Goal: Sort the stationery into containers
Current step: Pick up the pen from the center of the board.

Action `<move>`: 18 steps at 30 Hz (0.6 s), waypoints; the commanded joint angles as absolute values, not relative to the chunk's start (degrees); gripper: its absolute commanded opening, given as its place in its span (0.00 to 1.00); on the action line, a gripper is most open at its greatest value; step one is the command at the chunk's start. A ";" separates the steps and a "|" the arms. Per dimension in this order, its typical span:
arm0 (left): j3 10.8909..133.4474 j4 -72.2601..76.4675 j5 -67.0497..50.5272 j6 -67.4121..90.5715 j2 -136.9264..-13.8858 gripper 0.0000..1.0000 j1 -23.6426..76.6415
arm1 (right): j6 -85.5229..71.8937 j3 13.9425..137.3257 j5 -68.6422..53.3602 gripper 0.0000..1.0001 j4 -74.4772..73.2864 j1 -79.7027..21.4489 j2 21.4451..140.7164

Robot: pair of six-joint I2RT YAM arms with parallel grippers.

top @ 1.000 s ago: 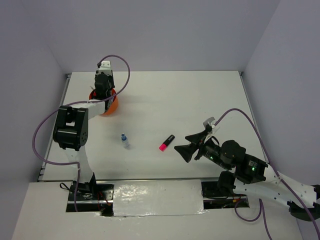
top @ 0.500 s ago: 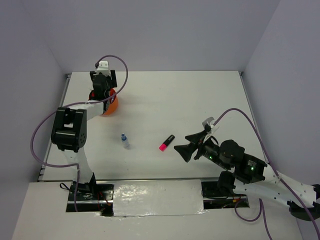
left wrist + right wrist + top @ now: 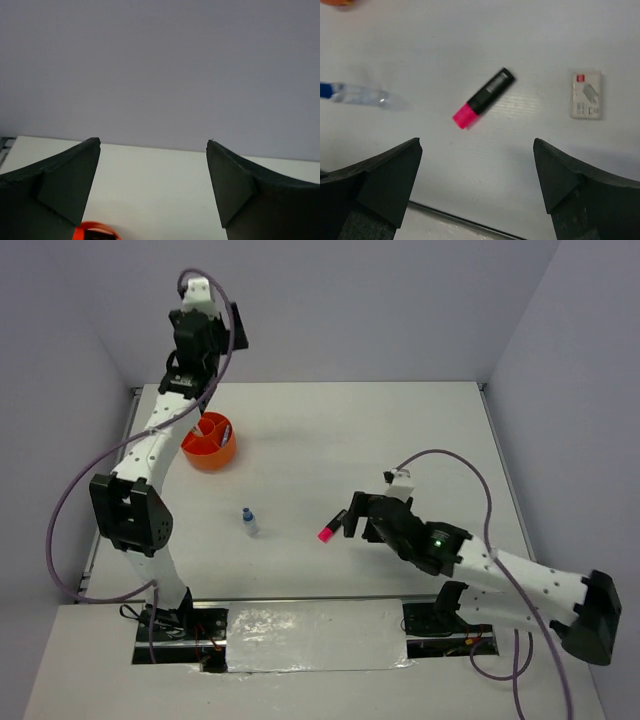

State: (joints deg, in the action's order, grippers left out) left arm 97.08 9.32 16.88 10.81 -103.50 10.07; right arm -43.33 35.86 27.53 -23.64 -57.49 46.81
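Lying loose on the white bench, the black highlighter with a pink cap rests at a slant, its cap end turned toward the near left, touching nothing else. To its left in the top view, well apart, the small clear bottle with a blue cap stands upright. The flat beige rectangular eraser sits on the bench on the other side of the highlighter and shows only in the right wrist view. The round bright-orange plastic organiser stands near the far left corner of the bench; a few small pieces lie in its compartments, too small to name. The right end effector hangs low beside the highlighter, its two dark fingers spread wide and gripping nothing, the highlighter lying just beyond the gap. The left end effector is raised high above the organiser, its fingers likewise spread wide and holding nothing, pointing at the pale lilac back wall. Only a sliver of the organiser's orange rim shows at the bottom of that wrist view.
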 commanded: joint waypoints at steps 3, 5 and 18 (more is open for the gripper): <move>121.61 -30.33 16.09 23.54 -98.88 0.99 10.99 | -60.11 42.35 32.08 1.00 -27.69 -55.64 62.38; 120.60 -35.31 11.44 24.52 -94.52 0.99 10.99 | -61.08 44.37 32.70 0.99 -28.47 -54.24 68.51; 66.32 -33.32 5.03 20.31 -52.93 0.99 17.40 | -65.59 54.75 34.72 0.97 -31.82 -51.15 84.36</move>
State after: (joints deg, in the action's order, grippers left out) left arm 72.90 -35.11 8.01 22.35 -56.77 17.34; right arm -63.61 51.27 31.31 -29.15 -50.85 81.25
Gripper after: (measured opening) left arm 0.993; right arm 0.970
